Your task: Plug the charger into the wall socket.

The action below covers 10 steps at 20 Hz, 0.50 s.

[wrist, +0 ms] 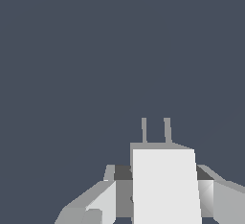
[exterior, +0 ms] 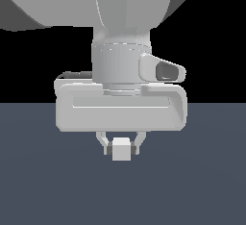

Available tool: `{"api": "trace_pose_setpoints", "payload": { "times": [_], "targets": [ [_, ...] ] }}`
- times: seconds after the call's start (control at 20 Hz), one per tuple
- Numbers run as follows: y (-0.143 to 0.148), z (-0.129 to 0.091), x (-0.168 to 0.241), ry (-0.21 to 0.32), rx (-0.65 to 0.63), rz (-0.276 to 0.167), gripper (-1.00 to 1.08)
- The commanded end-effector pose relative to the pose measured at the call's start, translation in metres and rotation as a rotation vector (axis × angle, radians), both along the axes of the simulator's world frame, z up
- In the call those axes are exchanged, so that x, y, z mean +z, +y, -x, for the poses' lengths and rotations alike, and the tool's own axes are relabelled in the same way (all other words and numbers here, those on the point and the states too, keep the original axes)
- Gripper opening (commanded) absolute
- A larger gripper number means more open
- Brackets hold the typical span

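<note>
Charger [exterior: 121, 149]: small plain light-grey cube-like block, low centre of the exterior view, clamped between the two short fingers [exterior: 102, 142] of the pale grey gripper [exterior: 121, 146]; in the wrist view the charger [wrist: 165, 187] shows two thin grey prongs [wrist: 155, 130] projecting from its far face. Gripper narrowed onto the block, touching both sides. Beneath and around: flat dark slate-blue floor [exterior: 48, 185]; black background above it.

Flat, even, shadowless render lighting; sharp, no glare or blur.
</note>
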<state>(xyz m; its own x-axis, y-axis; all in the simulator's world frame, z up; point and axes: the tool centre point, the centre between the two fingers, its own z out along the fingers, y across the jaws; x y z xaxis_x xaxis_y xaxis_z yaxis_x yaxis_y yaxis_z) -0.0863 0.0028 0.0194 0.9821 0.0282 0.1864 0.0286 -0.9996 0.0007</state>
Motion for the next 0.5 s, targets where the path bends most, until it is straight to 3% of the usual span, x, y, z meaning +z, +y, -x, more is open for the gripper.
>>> {"api": "trace_pose_setpoints", "payload": {
  "times": [0.0,0.45],
  "targets": [
    [-0.001,-0.007,0.007,-0.001,0.014,0.001,-1.00],
    [-0.003,-0.053,0.047,-0.002,0.109,0.001,-1.00]
  ]
}}
